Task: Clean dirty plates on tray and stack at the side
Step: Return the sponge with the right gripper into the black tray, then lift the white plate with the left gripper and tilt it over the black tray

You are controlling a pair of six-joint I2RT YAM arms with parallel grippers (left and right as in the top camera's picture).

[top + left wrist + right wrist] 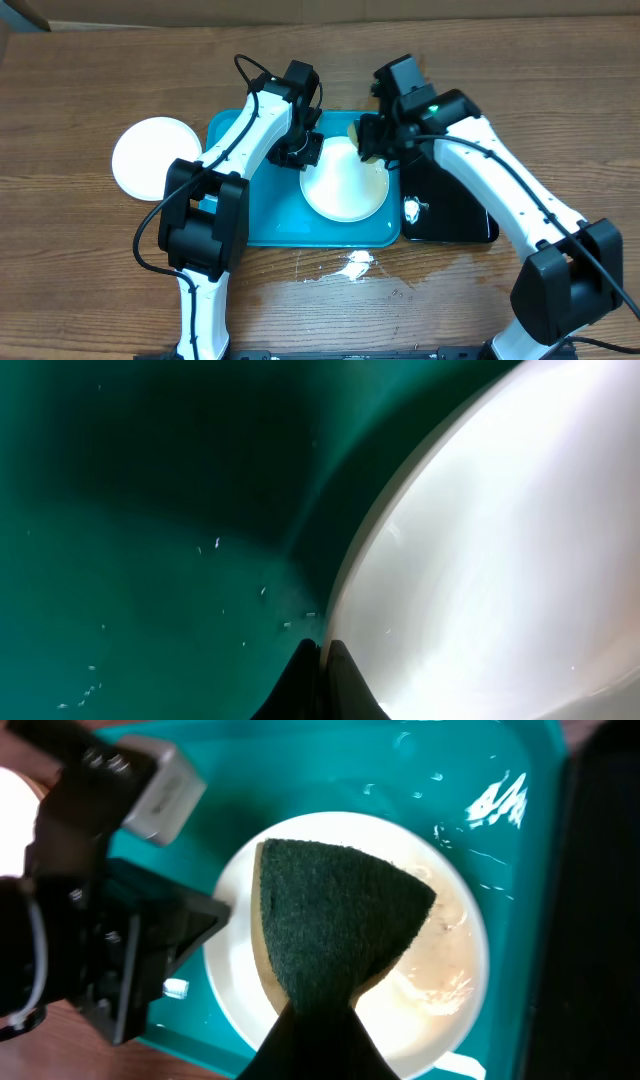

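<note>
Where sponge (335,920) overlaps, plate (445,985) looks smeared.

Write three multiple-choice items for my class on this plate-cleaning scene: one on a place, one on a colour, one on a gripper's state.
1. Where does the loose plate lie? A on the table beside the turquoise tray; B atop another plate; C on the floor.
2. What colour is the sponge face shown? A red; B dark green; C white.
3. The left gripper is: A open above the table; B shut on the sponge; C shut on the tray plate at its rim.
Answers: 1 A, it rests on bare wood left of the tray. 2 B, the pad in the right gripper looks dark green. 3 C, its fingers pinch the white rim.
</note>
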